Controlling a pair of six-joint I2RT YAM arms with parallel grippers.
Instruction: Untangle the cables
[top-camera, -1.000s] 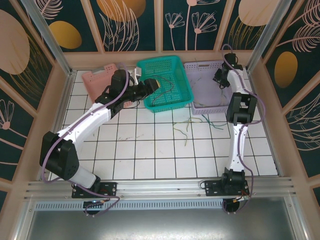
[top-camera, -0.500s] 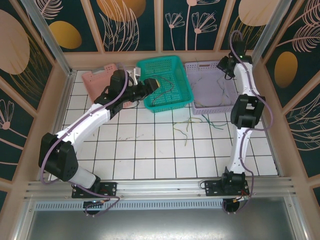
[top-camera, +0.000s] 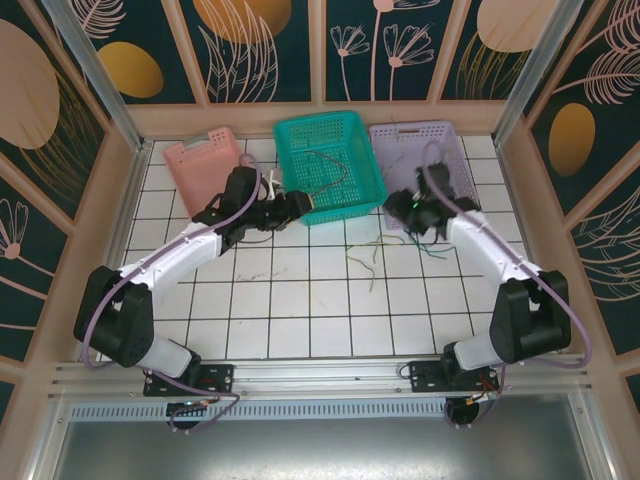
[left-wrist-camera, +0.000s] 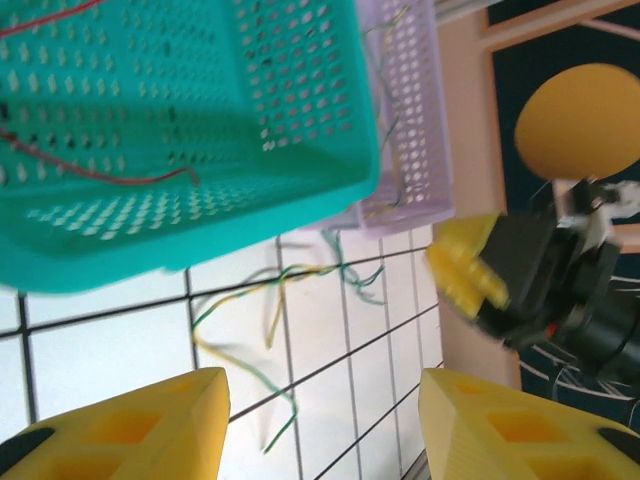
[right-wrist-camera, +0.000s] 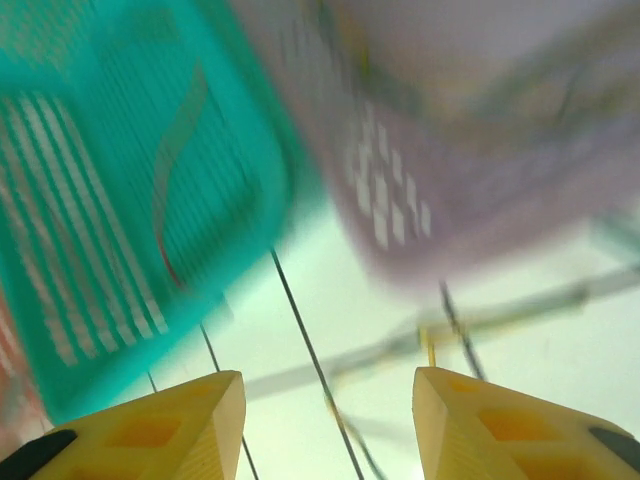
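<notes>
A loose tangle of thin yellow and green cables (top-camera: 370, 250) lies on the white tiles in front of the baskets, with a teal-green strand (top-camera: 436, 248) to its right. The same cables (left-wrist-camera: 268, 300) lie beyond my left fingers, and show as blurred streaks (right-wrist-camera: 500, 318) in the right wrist view. A red and dark cable (top-camera: 330, 178) rests inside the teal basket (top-camera: 352, 200). My left gripper (top-camera: 296, 206) hangs open at that basket's front-left corner, holding nothing (left-wrist-camera: 322, 388). My right gripper (top-camera: 405, 206) is open and empty (right-wrist-camera: 328, 382) by the lilac basket's front-left corner.
The lilac basket (top-camera: 455, 140) holds a few thin wires. A pink basket (top-camera: 190, 160) stands at the back left. Wooden walls and metal posts close in the tiled table (top-camera: 300, 310). The right gripper's yellow fingers (left-wrist-camera: 468, 272) appear in the left wrist view.
The right arm has swung from the back of the lilac basket down to its front-left corner. The left gripper has drawn back from over the teal basket to its front edge.
</notes>
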